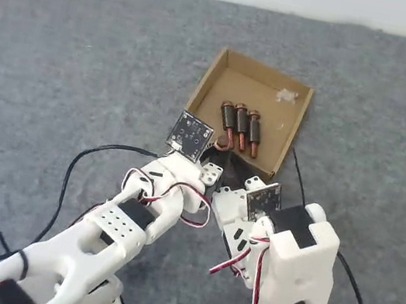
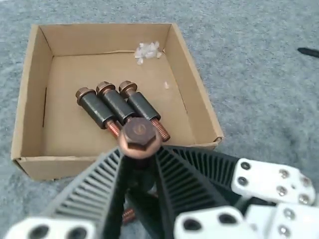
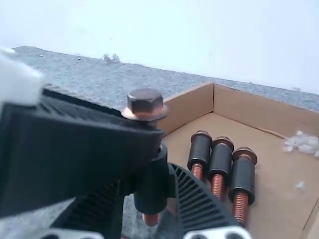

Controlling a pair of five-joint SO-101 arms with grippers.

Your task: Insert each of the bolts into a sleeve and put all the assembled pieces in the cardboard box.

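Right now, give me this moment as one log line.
left gripper + right gripper: both shut on bolt-in-sleeve piece | position: at cardboard box near rim | in box: three assembled pieces

No text, label, brand, number or sign can be read in any view. The cardboard box [image 2: 35, 89] has plain brown walls and a plain floor. The hexagonal head of the bolt [image 2: 139, 135], just in front of the box's near wall, carries no marking that can be made out.
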